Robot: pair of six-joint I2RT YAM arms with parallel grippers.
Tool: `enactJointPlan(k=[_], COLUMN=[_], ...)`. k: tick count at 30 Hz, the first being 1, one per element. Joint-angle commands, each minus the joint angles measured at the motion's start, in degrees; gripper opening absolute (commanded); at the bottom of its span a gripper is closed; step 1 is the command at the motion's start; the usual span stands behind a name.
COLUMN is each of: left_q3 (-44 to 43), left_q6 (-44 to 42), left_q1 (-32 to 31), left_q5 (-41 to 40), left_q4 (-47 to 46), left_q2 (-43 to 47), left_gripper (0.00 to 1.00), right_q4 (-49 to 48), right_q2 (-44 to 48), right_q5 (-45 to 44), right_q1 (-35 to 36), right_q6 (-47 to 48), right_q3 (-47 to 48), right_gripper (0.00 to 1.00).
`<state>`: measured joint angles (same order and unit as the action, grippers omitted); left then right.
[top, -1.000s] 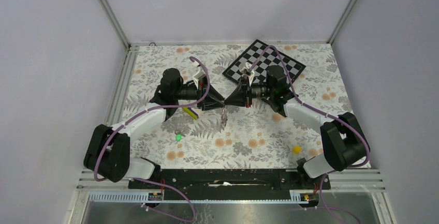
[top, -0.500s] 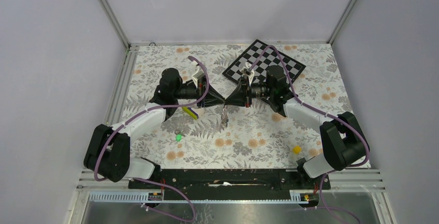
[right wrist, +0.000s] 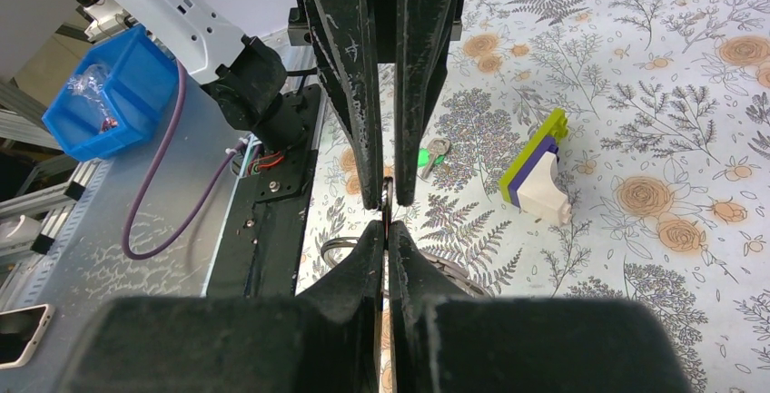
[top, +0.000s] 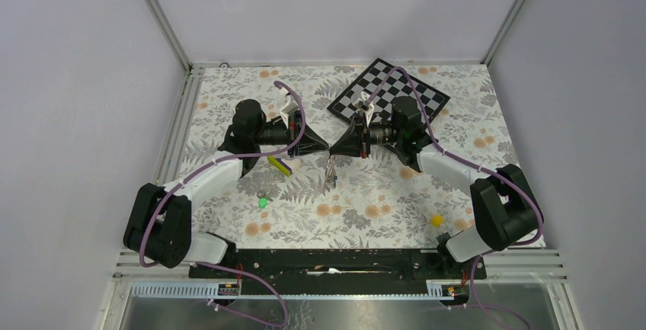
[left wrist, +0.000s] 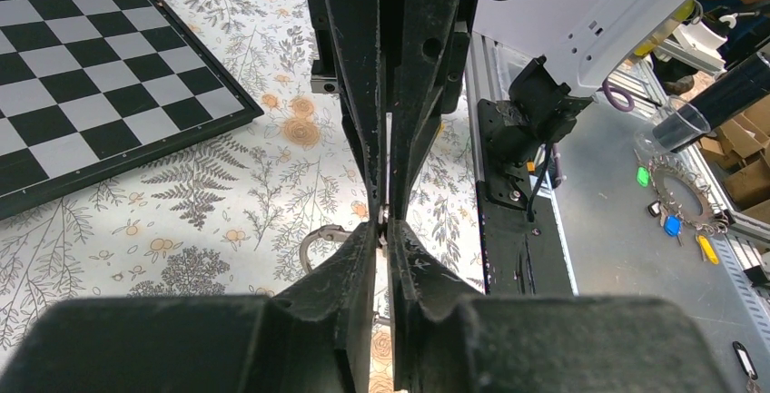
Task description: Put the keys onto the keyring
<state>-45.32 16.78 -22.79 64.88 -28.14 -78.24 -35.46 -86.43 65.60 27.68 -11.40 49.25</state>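
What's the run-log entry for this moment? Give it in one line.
right gripper: shut on keyring | left gripper: tip to tip with right, grip unclear | green key: loose on table

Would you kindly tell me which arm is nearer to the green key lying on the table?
Left. The left arm's forearm passes close beside the green key; the right arm stands across the table, well away.

The thin round silver wire keyring (left wrist: 310, 237) is hanging at mid-table under the meeting tips of the left gripper (top: 325, 149) and right gripper (top: 336, 149), with the black-and-white chequered board (top: 388, 90) lying behind it to the right. The yellow-white-purple wedge block (top: 280, 165) is sitting just left of it, the green-headed metal key (top: 263, 202) is lying farther forward-left, and the small yellow cube (top: 436, 220) is sitting at the front right.
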Motion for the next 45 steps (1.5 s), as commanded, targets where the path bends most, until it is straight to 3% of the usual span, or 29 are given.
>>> enactJointPlan(k=[1, 11, 19, 31, 36, 43, 45], left_q3=[-0.4, -0.6, -0.7, -0.2, -1.4, -3.2, -4.3], left_q6=[-0.3, 0.9, 1.2, -0.1, -3.7, -8.5, -11.2], left_q1=[0.3, -0.1, -0.4, -0.6, -0.3, 2.6, 3.8], left_q5=[1.2, 1.7, 2.3, 1.1, -0.3, -1.7, -3.4], left_q4=[-2.1, -2.9, -3.1, -2.6, 1.7, 7.2, 10.9], left_q2=[-0.1, -0.9, -1.2, -0.1, 0.9, 2.2, 2.7], left_gripper=[0.12, 0.1, 0.0, 0.0, 0.0, 0.0, 0.0], right_q4=[-2.8, -2.4, -1.9, 0.8, 3.5, 13.6, 17.3], right_q2=[-0.3, -0.3, -0.3, -0.4, -0.3, 1.3, 1.9], right_q5=[0.2, -0.5, -1.0, -2.7, -3.1, -6.8, -8.9], right_q1=[-0.4, -0.4, -0.3, -0.3, -0.3, -0.7, -0.8], right_q6=[0.1, 0.4, 0.8, 2.9, 5.5, 14.8, 18.3], right_q3=[1.3, 1.5, 1.5, 1.9, 2.5, 4.5, 5.5], right_gripper=[0.0, 0.0, 0.0, 0.02, 0.17, 0.5, 0.54])
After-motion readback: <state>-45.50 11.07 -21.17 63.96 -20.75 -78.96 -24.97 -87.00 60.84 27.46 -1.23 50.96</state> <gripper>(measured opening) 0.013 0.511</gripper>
